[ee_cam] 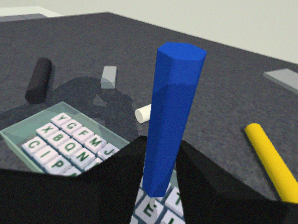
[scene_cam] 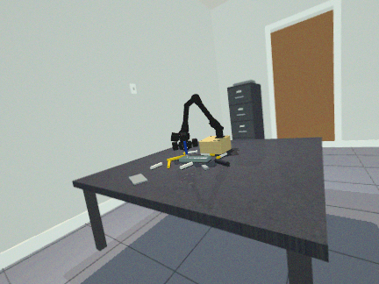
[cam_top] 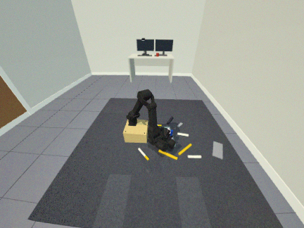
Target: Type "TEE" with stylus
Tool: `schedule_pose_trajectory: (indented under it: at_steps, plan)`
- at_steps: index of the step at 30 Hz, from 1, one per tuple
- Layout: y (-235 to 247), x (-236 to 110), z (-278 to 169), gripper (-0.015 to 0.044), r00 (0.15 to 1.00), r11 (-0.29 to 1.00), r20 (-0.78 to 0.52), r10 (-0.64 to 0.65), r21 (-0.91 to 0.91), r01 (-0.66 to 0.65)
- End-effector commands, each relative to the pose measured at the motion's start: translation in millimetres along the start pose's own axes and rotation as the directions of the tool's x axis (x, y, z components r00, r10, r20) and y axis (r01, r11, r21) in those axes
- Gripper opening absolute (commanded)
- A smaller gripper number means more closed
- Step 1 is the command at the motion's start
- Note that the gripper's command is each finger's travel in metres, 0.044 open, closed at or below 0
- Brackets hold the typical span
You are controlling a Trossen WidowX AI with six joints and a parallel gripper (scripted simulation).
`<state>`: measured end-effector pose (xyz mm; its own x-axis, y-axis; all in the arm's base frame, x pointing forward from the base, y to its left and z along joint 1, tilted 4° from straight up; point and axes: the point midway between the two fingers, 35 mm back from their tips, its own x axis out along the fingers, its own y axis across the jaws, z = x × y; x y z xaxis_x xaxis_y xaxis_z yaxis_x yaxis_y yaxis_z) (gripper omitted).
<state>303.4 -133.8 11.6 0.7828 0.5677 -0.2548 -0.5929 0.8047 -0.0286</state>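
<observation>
My gripper is shut on the blue stylus, which stands nearly upright between the fingers. The pale teal keyboard lies below, with white keys and green letters. In the wrist view the stylus's lower end shows over the upper edge of the E key; I cannot tell whether it touches or presses the key. The T key is just right of it. The black fingers hide the keyboard's middle.
A yellow stick lies right of the keyboard in the wrist view. A white stick, a grey block and a black cylinder lie beyond it. A grey slab lies farther off. A tan box is at the arm's base.
</observation>
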Motion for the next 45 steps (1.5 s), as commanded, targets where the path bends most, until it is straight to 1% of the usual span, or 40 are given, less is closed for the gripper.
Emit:
schedule_pose_trajectory:
  at_steps: [1,30,34,40,45]
  plan:
    - [0,1,-2,0.0081,1.000,1.000,0.001,0.001,0.006,-0.001]
    - [0,3,-8,0.0081,1.000,1.000,0.001,0.001,0.006,-0.001]
    - [0,0,0,0.0081,1.000,1.000,0.001,0.001,0.005,-0.001]
    - [0,-8,24,0.0081,1.000,1.000,0.001,0.001,0.005,-0.001]
    - [1,-9,27,0.0081,1.000,1.000,0.001,0.001,0.005,-0.001]
